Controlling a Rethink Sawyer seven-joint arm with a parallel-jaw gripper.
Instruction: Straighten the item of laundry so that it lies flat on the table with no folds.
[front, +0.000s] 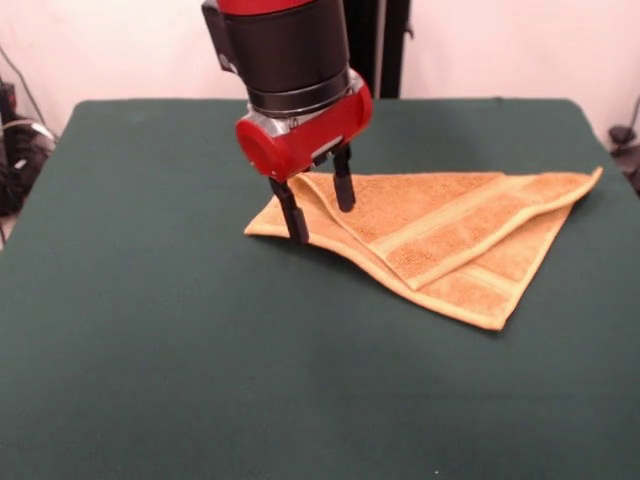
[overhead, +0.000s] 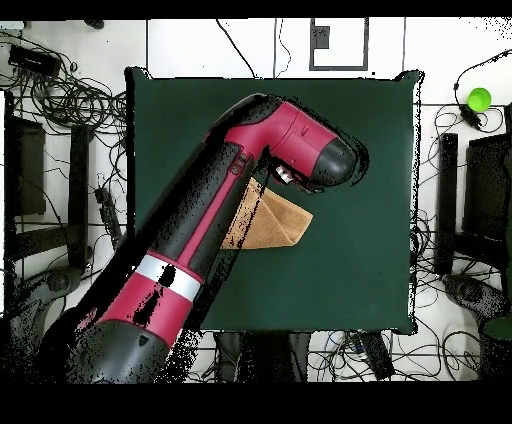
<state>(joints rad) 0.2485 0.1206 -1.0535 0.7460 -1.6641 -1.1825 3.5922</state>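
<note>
Two black fingers (front: 295, 212) hang from the red gripper (front: 318, 208), spread apart and gripping nothing, their tips seen against the left part of the towel (front: 440, 240). One finger lines up with the outer edge of the corner there, the other further in with the folded-over flap; whether they press into the cloth, just touch it or are clear of it I can't tell from where I stand. The towel lies a little right of the middle of the table (front: 150, 330), doubled over along a diagonal so it makes a rough triangle, with a banded flap on top.

My worry is that when the fingers close, they may pinch both layers together rather than the top one alone, and then any pull drags the whole towel across the green top instead of opening the fold. A shallow grab could also slip off the thick hem. From above, the arm (overhead: 190, 250) hides most of the cloth.
</note>
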